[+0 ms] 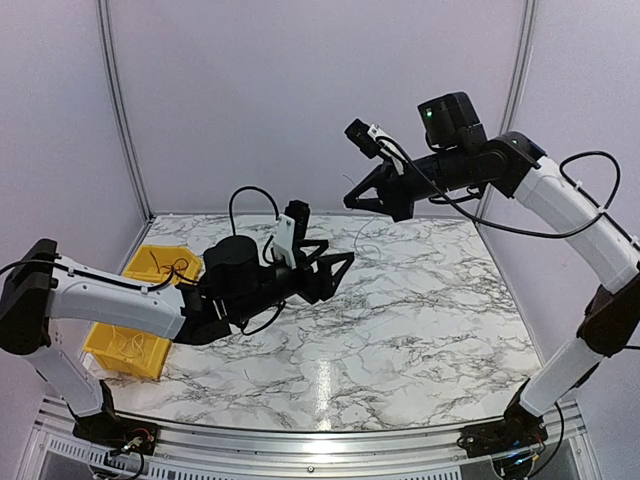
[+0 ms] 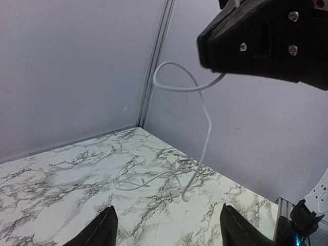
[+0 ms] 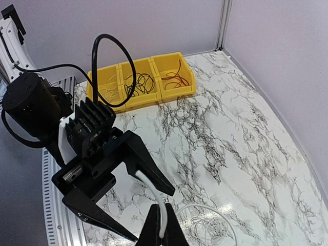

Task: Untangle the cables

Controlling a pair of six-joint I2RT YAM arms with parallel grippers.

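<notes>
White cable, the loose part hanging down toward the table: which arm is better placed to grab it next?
Left. The left fingers are open and empty, aimed at the white cable dangling just ahead. The right fingers are shut on the cable's upper part, holding it up.

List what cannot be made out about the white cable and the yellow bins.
Left wrist view: right tool body hides its pinch on the white cable.
Top view: that cable is too thin to trace; left arm covers the middle of the yellow bins.
Right wrist view: bottom edge cuts the cable's hanging loop; binned cables too small to count.
</notes>
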